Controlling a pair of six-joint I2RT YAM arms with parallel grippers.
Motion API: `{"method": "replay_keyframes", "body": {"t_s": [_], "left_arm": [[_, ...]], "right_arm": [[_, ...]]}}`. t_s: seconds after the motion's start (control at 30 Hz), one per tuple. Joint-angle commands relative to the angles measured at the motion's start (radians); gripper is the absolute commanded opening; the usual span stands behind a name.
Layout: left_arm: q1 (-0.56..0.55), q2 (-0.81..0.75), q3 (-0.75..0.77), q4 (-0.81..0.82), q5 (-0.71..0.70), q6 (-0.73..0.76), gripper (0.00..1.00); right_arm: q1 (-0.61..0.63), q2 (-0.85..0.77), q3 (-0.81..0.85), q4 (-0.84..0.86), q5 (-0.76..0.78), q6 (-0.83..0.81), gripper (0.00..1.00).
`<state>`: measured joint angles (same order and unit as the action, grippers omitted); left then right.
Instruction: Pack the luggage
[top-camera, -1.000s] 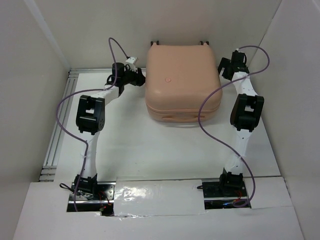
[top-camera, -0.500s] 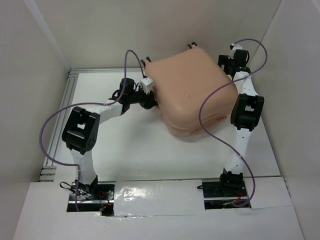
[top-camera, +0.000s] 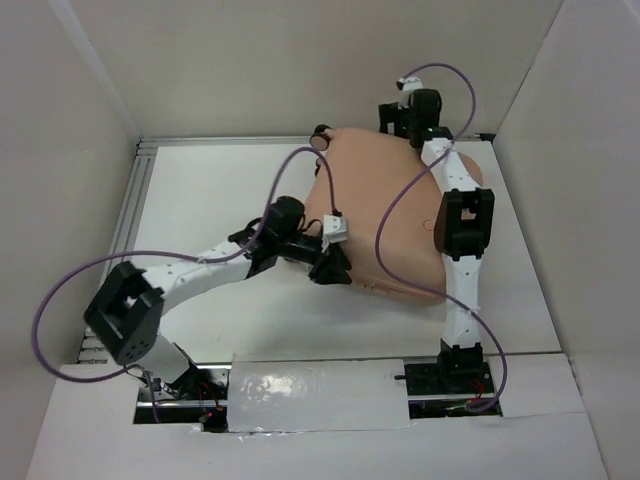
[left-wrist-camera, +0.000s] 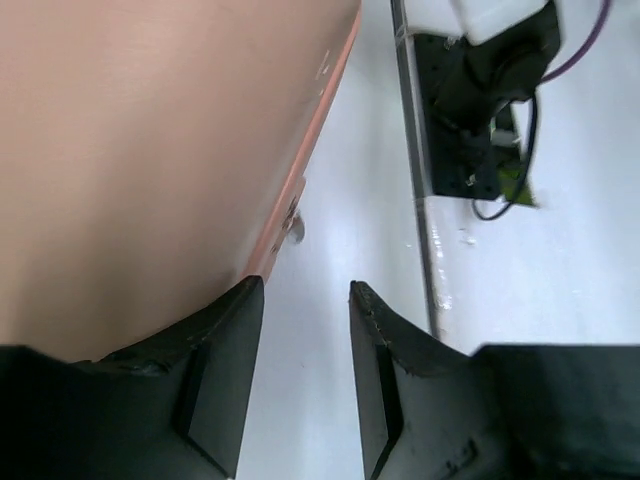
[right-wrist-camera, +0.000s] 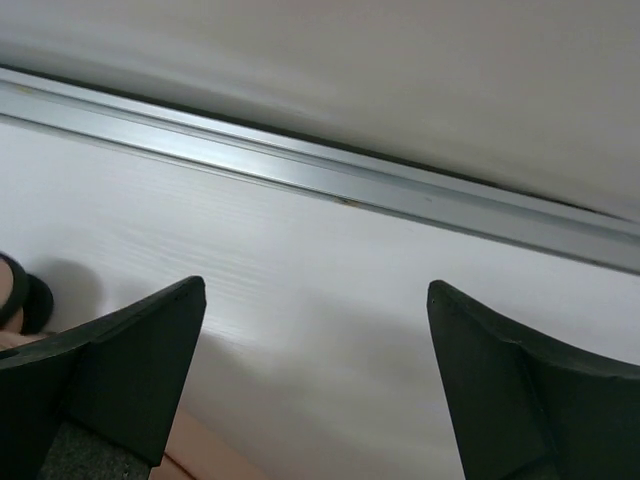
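The left claw (left-wrist-camera: 305, 292), jaws narrowly parted and holding nothing, sits against the luggage (top-camera: 412, 240) at its near-left edge; the luggage lies closed and skewed on the surface (top-camera: 300, 330). The right claw (right-wrist-camera: 316, 292) gapes wide, empty, beyond the luggage's far side. Likely step: positioning the luggage; next, prise it open

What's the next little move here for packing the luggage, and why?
Probably ease the left hand sideways so a finger catches the seam of the luggage, to start opening it. The case lies shut, the left hand sits beside its edge with only table between its fingers, and the right hand hangs open at the far side.
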<state>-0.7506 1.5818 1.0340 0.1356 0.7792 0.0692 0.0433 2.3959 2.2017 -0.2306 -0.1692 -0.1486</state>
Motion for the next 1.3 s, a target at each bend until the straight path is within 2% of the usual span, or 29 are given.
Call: {"method": "replay_keyframes", "body": {"t_s": [0.0,0.13,0.23,0.27,0.37,0.43,0.5,0.53,0.6,0.63,0.67,0.8,0.9,0.97,1.03,1.1,1.17,1.27], "left_arm": [[0.103,-0.146,-0.017,-0.016,-0.025,-0.035,0.52],[0.258,-0.328,-0.017,-0.158,0.061,-0.023,0.58],[0.373,-0.44,0.008,-0.177,0.147,-0.064,0.63],[0.466,-0.46,0.008,-0.151,0.166,-0.087,0.67],[0.612,-0.476,0.008,-0.125,0.088,-0.114,0.77],[0.655,-0.453,-0.011,-0.09,-0.039,-0.114,0.8],[0.678,-0.389,-0.023,-0.07,-0.096,-0.089,0.81],[0.678,-0.366,-0.038,-0.053,-0.097,-0.08,0.81],[0.688,-0.283,-0.07,0.016,-0.084,-0.08,0.81],[0.688,-0.283,-0.071,0.025,-0.084,-0.08,0.81],[0.71,-0.245,-0.071,0.038,-0.04,-0.1,0.81],[0.735,-0.163,-0.065,0.101,0.099,-0.091,0.77],[0.772,-0.042,-0.013,0.026,0.152,-0.033,0.71],[0.795,0.068,0.026,-0.004,0.312,0.044,0.67],[0.804,0.119,0.026,0.016,0.432,0.069,0.67],[0.759,0.142,0.014,0.016,0.448,0.135,0.65],[0.711,0.156,0.014,-0.022,0.407,0.2,0.64],[0.651,0.234,0.069,0.007,0.455,0.184,0.62]], "right_arm": [[0.102,-0.052,0.145,-0.186,-0.055,0.073,0.99],[0.093,-0.163,0.216,-0.239,0.003,0.136,0.99],[0.093,-0.272,0.131,-0.239,0.065,0.146,0.99],[0.083,-0.349,0.101,-0.228,0.08,0.146,0.99],[0.057,-0.485,-0.009,-0.253,0.141,0.158,0.99],[0.032,-0.549,-0.121,-0.273,0.168,0.199,0.99],[-0.011,-0.653,-0.221,-0.283,0.152,0.224,0.99],[-0.028,-0.687,-0.325,-0.283,0.142,0.257,0.99],[-0.063,-0.815,-0.467,-0.292,0.113,0.283,0.99],[-0.063,-0.816,-0.512,-0.292,0.112,0.305,0.99],[-0.077,-0.901,-0.584,-0.292,0.112,0.332,0.99],[-0.112,-0.971,-0.677,-0.292,0.082,0.352,0.99],[-0.137,-0.983,-0.698,-0.318,0.082,0.362,0.99],[-0.149,-0.992,-0.743,-0.319,0.071,0.362,0.99],[-0.175,-1.02,-0.775,-0.319,0.039,0.362,0.99],[-0.186,-1.032,-0.816,-0.294,0.03,0.371,0.99],[-0.197,-1.032,-0.826,-0.294,-0.001,0.371,0.99],[-0.206,-0.995,-0.789,-0.318,-0.033,0.371,0.99]]}}
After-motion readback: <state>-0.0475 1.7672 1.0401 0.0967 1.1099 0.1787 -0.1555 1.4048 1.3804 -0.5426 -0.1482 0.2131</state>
